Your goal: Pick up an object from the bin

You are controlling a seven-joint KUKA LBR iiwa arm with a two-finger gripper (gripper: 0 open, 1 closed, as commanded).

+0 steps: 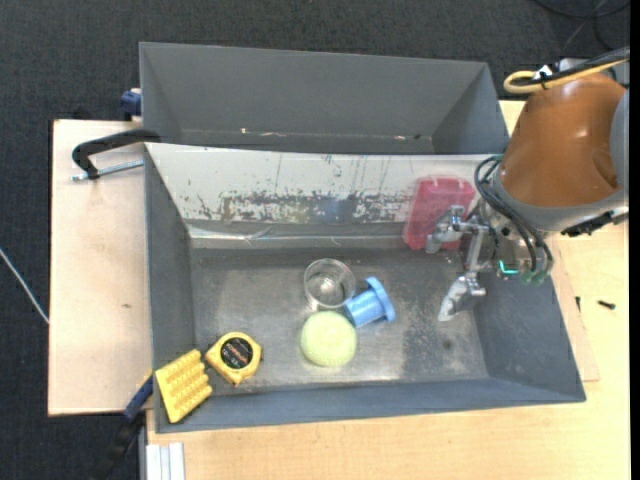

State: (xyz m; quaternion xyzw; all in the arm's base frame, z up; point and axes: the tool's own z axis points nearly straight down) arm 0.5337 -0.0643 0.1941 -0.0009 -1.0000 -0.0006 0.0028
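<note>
While my gripper (455,268) hangs open and empty by the bin's (530,353) right wall, a pink block (432,211) leans just beside it at the back. Nothing is picked yet, so I must next straddle something and close.

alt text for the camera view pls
The robot's gripper hangs open and empty over the right side of a grey metal bin, beside a pink block against the back wall. Mid-bin lie a clear cup, blue spool and pale green ball; a yellow tape measure and yellow ridged piece sit in the near-left corner.
</note>
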